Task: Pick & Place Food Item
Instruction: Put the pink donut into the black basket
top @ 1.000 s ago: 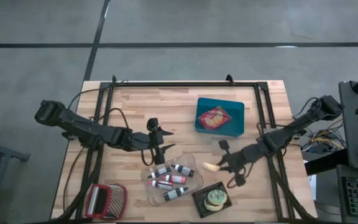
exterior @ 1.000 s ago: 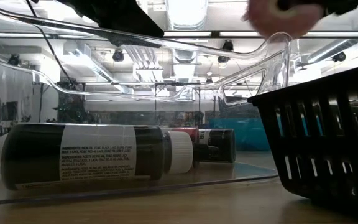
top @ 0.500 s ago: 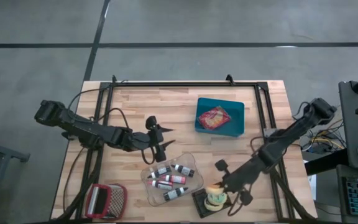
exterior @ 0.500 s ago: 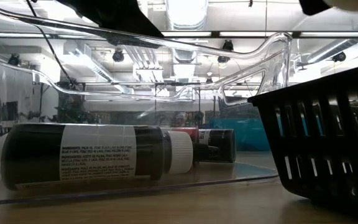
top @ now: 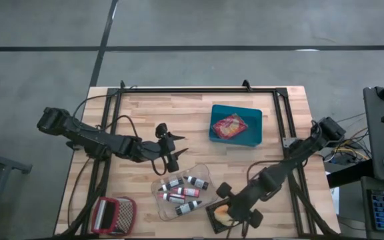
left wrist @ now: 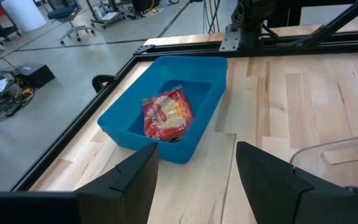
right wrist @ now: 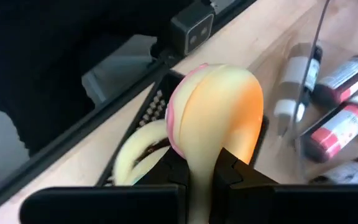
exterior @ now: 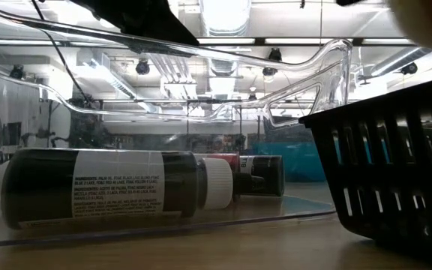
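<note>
- A light wooden worktop (top: 145, 120) of butcher-block planks, edged by a black metal frame (top: 199, 90).
- A blue bin (top: 252, 127) sits toward the far right side.
- A clear plastic tray (top: 209, 175) of paint bottles lies near the front centre.
- A small black basket (top: 213, 219) stands just beside the tray.
- A red-rimmed basket (top: 114, 215) rests at the front left corner.

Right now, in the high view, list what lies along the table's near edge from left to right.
Red basket → clear tray of bottles → black basket with the right gripper over it, shut on the food item.
</note>
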Tool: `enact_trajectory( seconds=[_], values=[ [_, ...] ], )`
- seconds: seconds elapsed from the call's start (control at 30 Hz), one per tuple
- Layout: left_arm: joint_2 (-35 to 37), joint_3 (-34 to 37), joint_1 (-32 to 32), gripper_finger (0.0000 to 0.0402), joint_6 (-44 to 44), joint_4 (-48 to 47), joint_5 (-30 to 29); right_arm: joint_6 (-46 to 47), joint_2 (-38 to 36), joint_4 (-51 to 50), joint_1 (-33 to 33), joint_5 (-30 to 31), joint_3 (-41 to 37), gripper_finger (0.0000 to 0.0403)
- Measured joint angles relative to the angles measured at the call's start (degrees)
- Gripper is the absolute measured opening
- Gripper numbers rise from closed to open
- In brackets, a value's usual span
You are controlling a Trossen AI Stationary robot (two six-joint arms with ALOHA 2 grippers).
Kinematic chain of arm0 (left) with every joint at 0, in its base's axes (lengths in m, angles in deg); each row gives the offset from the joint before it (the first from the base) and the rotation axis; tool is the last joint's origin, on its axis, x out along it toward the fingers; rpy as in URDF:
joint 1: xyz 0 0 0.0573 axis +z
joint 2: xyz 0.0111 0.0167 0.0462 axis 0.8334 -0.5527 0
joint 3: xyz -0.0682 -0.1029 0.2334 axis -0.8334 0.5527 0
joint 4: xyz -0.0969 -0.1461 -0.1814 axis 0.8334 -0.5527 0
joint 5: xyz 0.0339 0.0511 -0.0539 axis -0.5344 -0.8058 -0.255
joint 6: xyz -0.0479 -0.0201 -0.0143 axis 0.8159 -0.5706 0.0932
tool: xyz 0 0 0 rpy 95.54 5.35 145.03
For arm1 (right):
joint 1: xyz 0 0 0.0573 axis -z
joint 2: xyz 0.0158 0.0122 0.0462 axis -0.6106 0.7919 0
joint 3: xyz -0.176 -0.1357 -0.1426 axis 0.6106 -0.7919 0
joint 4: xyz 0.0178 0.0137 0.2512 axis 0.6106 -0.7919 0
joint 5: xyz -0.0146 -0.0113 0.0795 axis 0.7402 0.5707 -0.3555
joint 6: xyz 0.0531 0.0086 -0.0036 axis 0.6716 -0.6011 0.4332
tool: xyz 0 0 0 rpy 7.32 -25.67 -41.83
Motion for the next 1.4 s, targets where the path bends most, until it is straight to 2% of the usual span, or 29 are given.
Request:
enact_trajectory(
  seconds=[0.17, 0.83, 1.4],
  values=[
    [0.0, 0.0, 0.0, 0.0218, 0.28, 0.09, 0.02, -3.74, 2.6, -2.41, 1.12, -0.12, 4.11, 0.0011],
    [0.0, 0.0, 0.0, 0.0218, 0.46, 0.09, -0.5, -8.87, 5.95, -0.05, 3.45, -4.17, 4.07, 0.0011],
    [0.0, 0.0, 0.0, 0.0218, 0.46, 0.52, -0.72, -11.75, 9.07, -1.86, 6.12, -8.55, 3.82, 0.0011]
  ],
)
